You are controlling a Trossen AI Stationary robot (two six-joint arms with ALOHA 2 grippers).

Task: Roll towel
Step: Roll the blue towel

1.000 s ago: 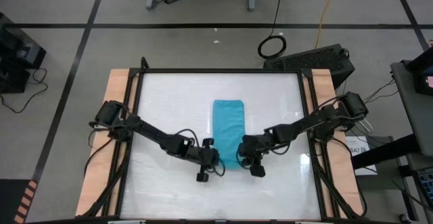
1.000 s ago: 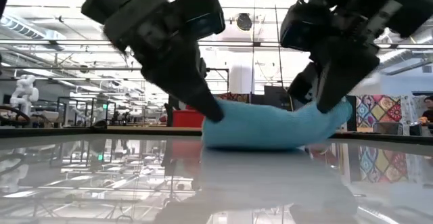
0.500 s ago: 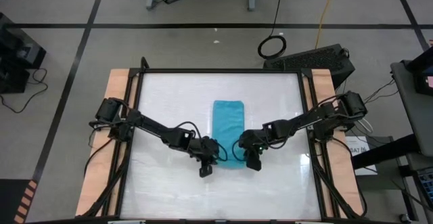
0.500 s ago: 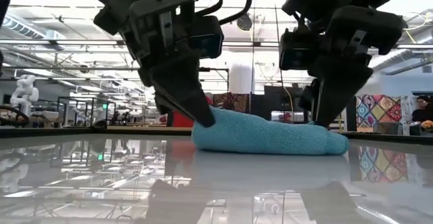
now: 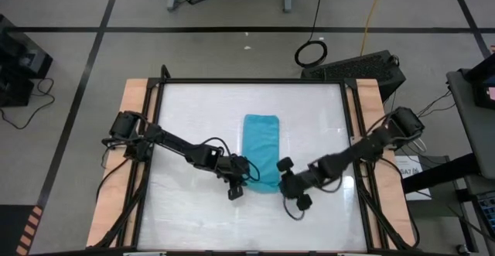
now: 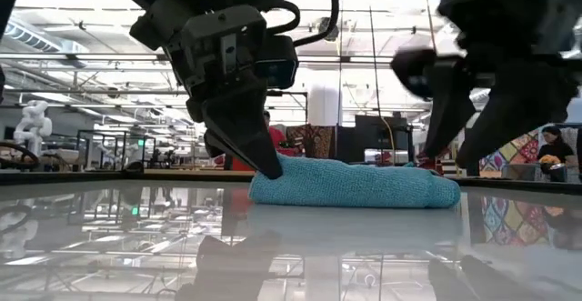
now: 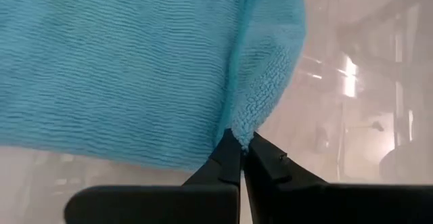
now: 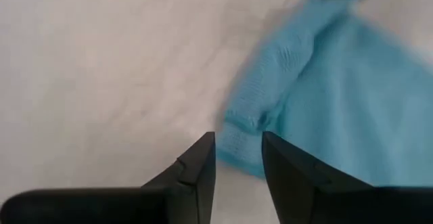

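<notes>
Near bench centre, slightly toward 6 o'clock: towel (image 5: 261,151), long axis 12–6, near end turned over in first fold. Left hand (image 5: 241,181) at towel's 7 o'clock corner, fingers (image 7: 230,162) pinched on corner of towel. Right hand (image 5: 292,185) just off 5 o'clock corner, apart from cloth, fingers (image 8: 203,158) narrowly parted, holding nothing. Towel lies toward 9 o'clock from right hand. Judgement: left hand nearer, already gripping; right must regrip its corner for next roll toward 12.
</notes>
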